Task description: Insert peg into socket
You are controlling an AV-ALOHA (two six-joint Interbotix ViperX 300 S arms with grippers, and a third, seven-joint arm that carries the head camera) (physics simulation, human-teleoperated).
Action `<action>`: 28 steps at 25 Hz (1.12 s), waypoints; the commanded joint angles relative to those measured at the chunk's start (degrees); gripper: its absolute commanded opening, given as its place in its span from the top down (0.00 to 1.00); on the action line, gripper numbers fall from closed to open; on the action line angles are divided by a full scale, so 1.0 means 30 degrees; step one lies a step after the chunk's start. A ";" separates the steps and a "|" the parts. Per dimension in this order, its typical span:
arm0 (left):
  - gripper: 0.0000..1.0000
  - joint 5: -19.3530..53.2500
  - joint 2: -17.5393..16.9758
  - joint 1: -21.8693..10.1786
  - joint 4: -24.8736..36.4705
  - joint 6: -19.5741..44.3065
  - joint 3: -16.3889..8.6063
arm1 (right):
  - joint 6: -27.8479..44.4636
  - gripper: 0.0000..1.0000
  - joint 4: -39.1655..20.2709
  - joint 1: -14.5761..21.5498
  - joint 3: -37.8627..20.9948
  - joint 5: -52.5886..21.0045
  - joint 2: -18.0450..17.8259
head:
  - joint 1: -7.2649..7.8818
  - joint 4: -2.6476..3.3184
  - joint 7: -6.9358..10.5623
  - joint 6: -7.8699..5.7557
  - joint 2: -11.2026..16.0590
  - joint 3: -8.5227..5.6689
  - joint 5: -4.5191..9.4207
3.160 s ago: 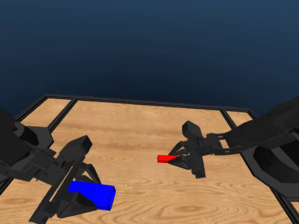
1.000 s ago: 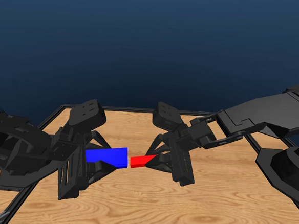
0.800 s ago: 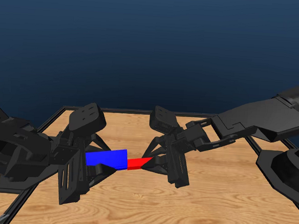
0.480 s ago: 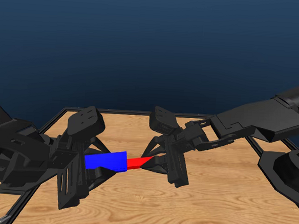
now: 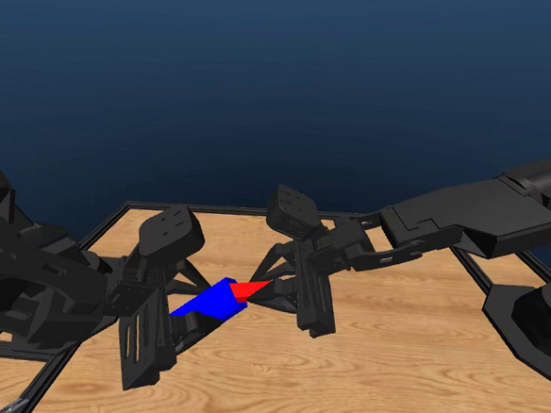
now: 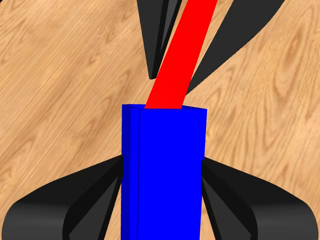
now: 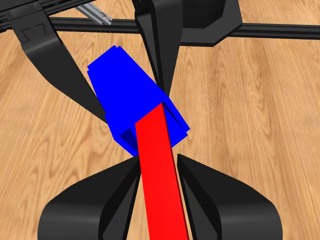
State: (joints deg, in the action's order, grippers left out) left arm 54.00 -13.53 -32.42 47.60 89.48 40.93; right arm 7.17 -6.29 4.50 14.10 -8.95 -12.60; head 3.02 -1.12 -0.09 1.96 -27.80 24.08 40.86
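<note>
Holding socket (image 5: 214, 300) pinched in left gripper (image 5: 178, 318), hollow end facing right gripper (image 5: 284, 292), whose jaws pinch peg (image 5: 248, 289), tip entering for insertion.

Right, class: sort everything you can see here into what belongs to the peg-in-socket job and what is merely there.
Part of the job:
- peg, held by the right claw, its tip in the socket's open end
- socket, held by the left claw

Merely there:
- wooden table below, touching neither part
- black table frame
</note>
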 commanded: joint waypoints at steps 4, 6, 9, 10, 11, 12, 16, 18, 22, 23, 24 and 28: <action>1.00 -0.0662 -0.0164 -0.0035 -0.0018 -0.0079 -0.0391 | -0.0633 1.00 -0.0269 0.1086 -0.3060 -0.1249 -0.1489 | 0.0297 -0.0045 -0.0124 -0.0163 -0.0041 -0.0368 -0.0261; 1.00 -0.0491 0.0011 0.0074 -0.0170 0.0033 -0.0123 | -0.0728 1.00 -0.0606 0.1030 -0.3598 -0.2375 -0.1765 | 0.0379 -0.0059 -0.0167 -0.0193 -0.0033 -0.0363 -0.0274; 1.00 -0.0771 0.0368 0.0124 -0.0321 0.0028 -0.0089 | -0.0989 1.00 -0.0752 0.1236 -0.4473 -0.3355 -0.2240 | 0.0450 -0.0059 -0.0218 -0.0287 -0.0030 -0.0366 -0.0266; 1.00 -0.1350 0.0422 -0.0059 -0.0344 -0.0278 0.0002 | -0.1101 1.00 -0.0718 0.1328 -0.4737 -0.3435 -0.2400 | 0.0441 -0.0047 -0.0210 -0.0330 -0.0022 -0.0377 -0.0277; 1.00 -0.1424 0.0378 0.0280 -0.0401 0.0024 -0.0264 | -0.1164 1.00 -0.0710 0.1303 -0.5048 -0.3588 -0.2647 | 0.0444 -0.0044 -0.0199 -0.0345 -0.0018 -0.0372 -0.0307; 1.00 -0.1436 0.0759 0.0313 -0.0540 -0.0247 0.0201 | -0.1194 1.00 -0.0650 0.1343 -0.5199 -0.3630 -0.2676 | 0.0446 -0.0042 -0.0207 -0.0355 -0.0021 -0.0368 -0.0307; 1.00 -0.0961 0.0947 0.0113 -0.0959 -0.0316 -0.0387 | -0.0776 0.00 -0.0071 0.1265 -0.4637 -0.3376 -0.2493 | 0.0534 -0.0058 -0.0229 -0.0380 -0.0042 -0.0366 -0.0314; 1.00 -0.1796 0.0577 0.0224 -0.0690 0.0033 -0.0283 | -0.0590 0.00 0.0177 0.1243 -0.4002 -0.3235 -0.2225 | 0.0577 -0.0067 -0.0262 -0.0390 -0.0056 -0.0378 -0.0353; 1.00 -0.2391 0.0757 0.0565 -0.0875 -0.0356 -0.0029 | 0.0105 0.00 0.0452 0.1157 -0.2310 -0.2863 -0.1347 | 0.0627 -0.0065 -0.0301 -0.0457 -0.0119 -0.0394 -0.0425; 1.00 -0.2152 0.0736 0.0385 -0.0752 -0.0038 -0.0205 | 0.0252 0.00 0.0473 0.1126 -0.1855 -0.2973 -0.1129 | 0.0637 -0.0066 -0.0325 -0.0469 -0.0133 -0.0401 -0.0441; 1.00 -0.2222 0.0722 0.0412 -0.0687 0.0084 -0.0246 | 0.0450 0.00 0.0535 0.1077 -0.1309 -0.2778 -0.0805 | 0.0642 -0.0068 -0.0341 -0.0467 -0.0143 -0.0413 -0.0450; 1.00 -0.1908 0.0708 0.0391 -0.0764 -0.0004 -0.0205 | 0.1130 0.00 0.0508 0.1022 0.0469 -0.2337 0.0242 | 0.0609 -0.0059 -0.0360 -0.0470 -0.0189 -0.0440 -0.0515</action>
State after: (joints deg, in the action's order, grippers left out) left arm 47.78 -10.23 -31.52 44.93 89.39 41.79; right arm 9.33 -4.78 7.11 14.07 -18.21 -14.95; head 4.89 -1.28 -1.10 0.57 -27.80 23.85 40.10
